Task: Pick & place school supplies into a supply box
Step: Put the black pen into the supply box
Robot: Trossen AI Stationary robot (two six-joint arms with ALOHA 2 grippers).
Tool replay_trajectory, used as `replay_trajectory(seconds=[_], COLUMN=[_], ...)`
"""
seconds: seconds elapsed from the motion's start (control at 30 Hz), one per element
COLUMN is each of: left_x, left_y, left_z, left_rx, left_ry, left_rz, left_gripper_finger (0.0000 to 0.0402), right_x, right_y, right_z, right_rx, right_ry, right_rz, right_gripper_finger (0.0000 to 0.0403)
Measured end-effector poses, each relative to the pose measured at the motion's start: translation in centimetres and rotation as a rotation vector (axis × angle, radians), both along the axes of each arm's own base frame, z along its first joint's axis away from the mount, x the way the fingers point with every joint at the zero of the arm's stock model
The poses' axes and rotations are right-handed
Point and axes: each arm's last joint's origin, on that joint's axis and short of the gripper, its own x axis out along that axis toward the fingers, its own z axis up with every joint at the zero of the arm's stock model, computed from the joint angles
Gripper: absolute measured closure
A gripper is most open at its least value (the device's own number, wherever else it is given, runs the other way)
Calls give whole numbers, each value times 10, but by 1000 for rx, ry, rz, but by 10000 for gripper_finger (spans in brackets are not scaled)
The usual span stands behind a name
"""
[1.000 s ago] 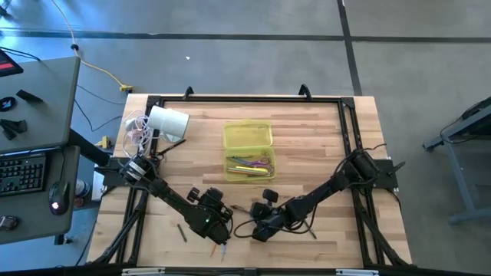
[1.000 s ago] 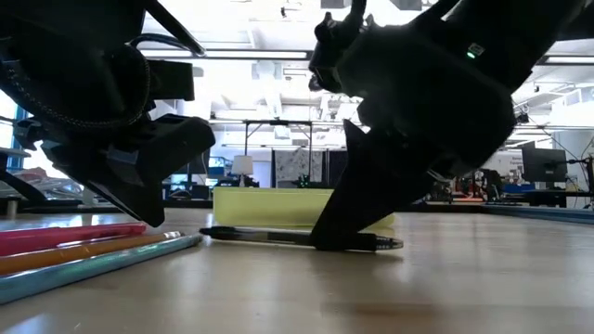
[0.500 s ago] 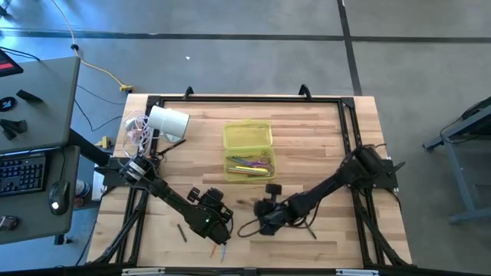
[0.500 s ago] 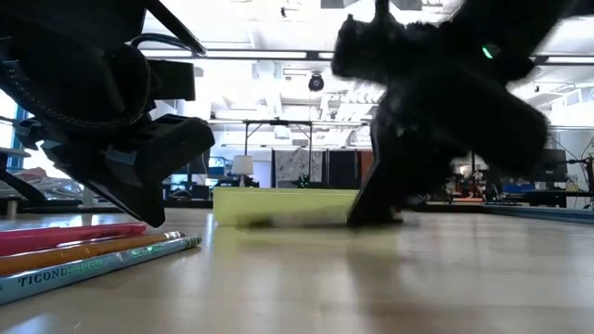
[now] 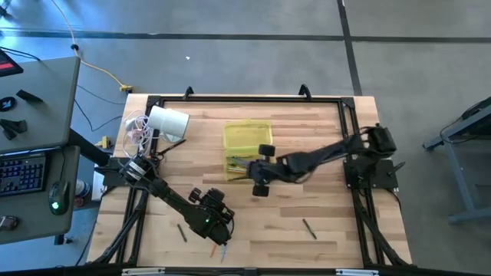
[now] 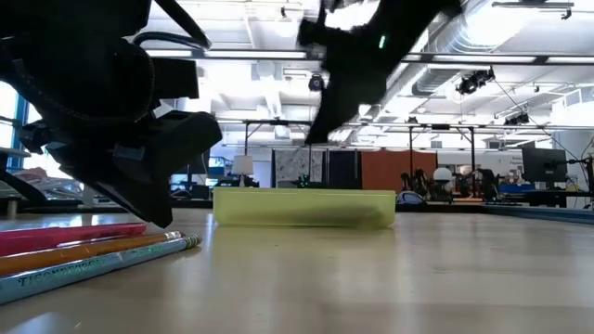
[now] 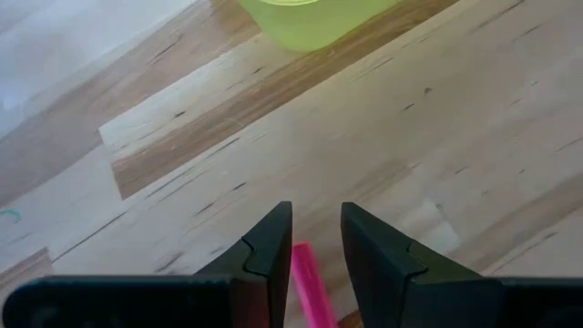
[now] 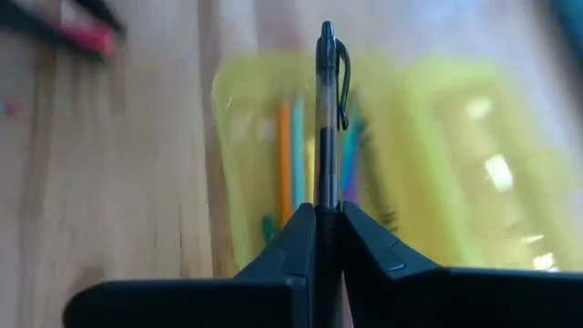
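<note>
- Right wrist view shows a dark clip-top pen (image 8: 327, 118) pinched between my right gripper's (image 8: 327, 219) two fingers, which are closed on its barrel; the pen sticks straight out ahead of them.
- Under that pen lies the supply box (image 8: 510, 182), translucent yellow-green, with orange, light blue and green pencils (image 8: 293, 159) lying lengthwise in one half of it.
- From the high view, the supply box (image 5: 247, 132) sits near the middle of the table (image 5: 322, 130), and my right gripper (image 5: 259, 172) hangs at its edge nearest my right arm, over the part that holds the supplies.
- My left gripper (image 7: 316, 239) is low over the wood at the front of the table, its fingers parted with a narrow gap and nothing between them; a pink pencil (image 7: 310, 287) lies on the table just beneath that gap.
- In the low view, pink, orange and light blue pencils (image 6: 93, 250) lie side by side on the table under my left gripper (image 6: 162, 209), well apart from the box (image 6: 303, 207).
- Two more loose dark pens lie on the front of the table: one (image 5: 308, 228) on my right side, one (image 5: 182, 232) on my left.
- A white cylinder (image 5: 167, 122) with cables lies at the far left corner.
</note>
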Motion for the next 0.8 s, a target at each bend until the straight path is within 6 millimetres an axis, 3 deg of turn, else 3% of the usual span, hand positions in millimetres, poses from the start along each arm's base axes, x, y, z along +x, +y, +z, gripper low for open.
replay_trajectory(seconds=[0.23, 0.5, 0.67, 0.8], left_x=[1, -1, -7, -9], left_y=[-1, 0, 0, 1], left_z=[0, 3, 36, 69], left_rx=[-7, -19, -12, 51], left_ry=[-9, 52, 282, 409], left_rz=[0, 0, 49, 17], left_gripper_finger=[270, 270, 270, 270], right_x=[13, 16, 16, 22], right_y=[-31, -41, -39, -30], right_z=[-48, -47, -45, -27], right_rx=[26, 66, 40, 21], right_ry=[137, 122, 117, 68], right_rz=[-20, -28, -24, -18], right_gripper_finger=[374, 331, 294, 277])
